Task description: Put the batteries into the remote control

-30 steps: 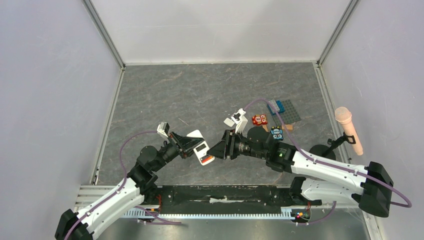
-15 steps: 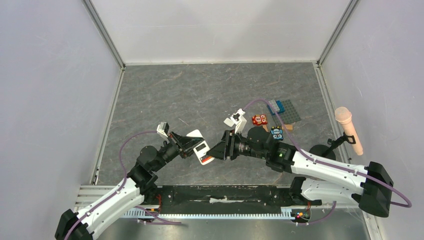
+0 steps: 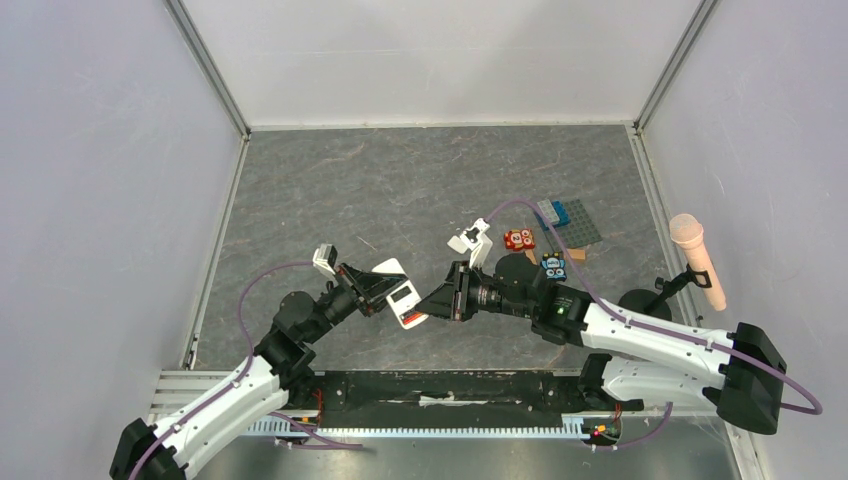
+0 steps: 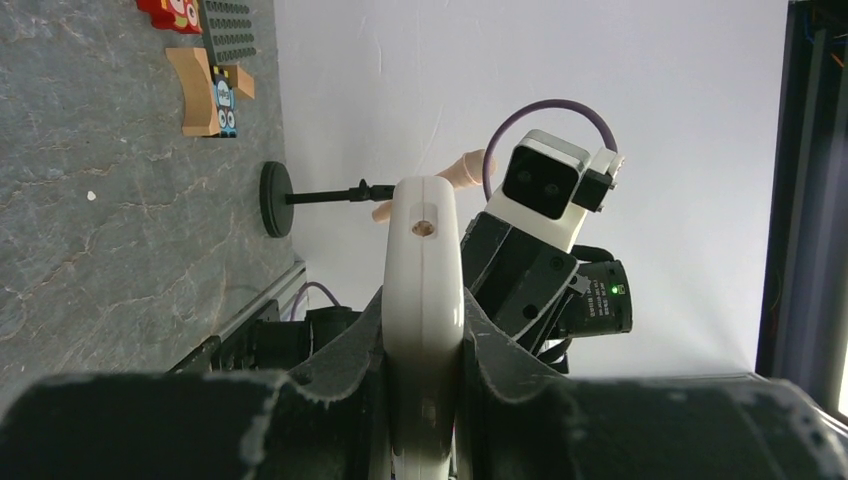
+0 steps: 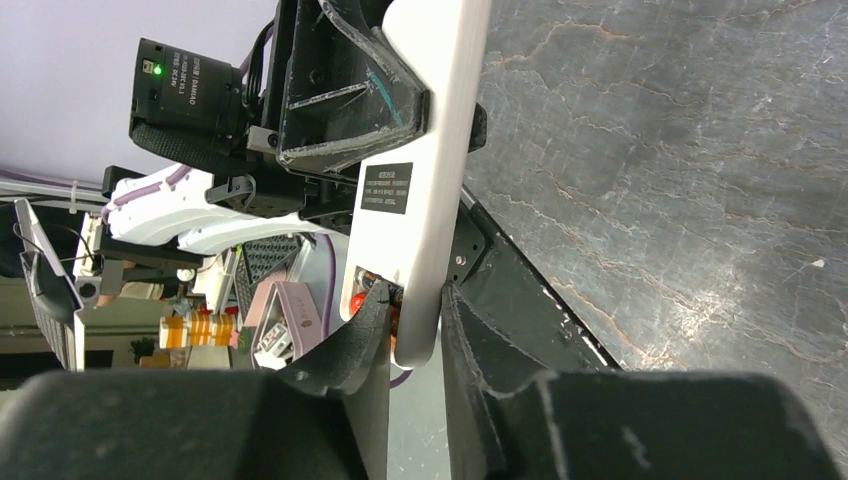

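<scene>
My left gripper [image 3: 383,291] is shut on the remote control [image 3: 406,304] and holds it above the table near the front edge. In the left wrist view the remote [image 4: 424,270] stands edge-on between my fingers. My right gripper [image 3: 434,303] closes on the remote's other end. In the right wrist view the remote's white back [image 5: 425,150] faces the camera, with the open battery bay at its lower end. One finger [image 5: 372,320] lies over the bay and the other [image 5: 470,320] is on the face side. The orange-red battery [image 5: 357,301] shows inside the bay. The dark battery is not clearly visible.
A red block with white circles [image 3: 518,239], a small blue block [image 3: 553,266] and a dark studded plate [image 3: 577,222] lie at the right. A pink microphone [image 3: 697,258] on a black stand is at the far right. White walls enclose the grey floor.
The right wrist has shifted very slightly. Both grippers remain at the remote, which has barely moved.
</scene>
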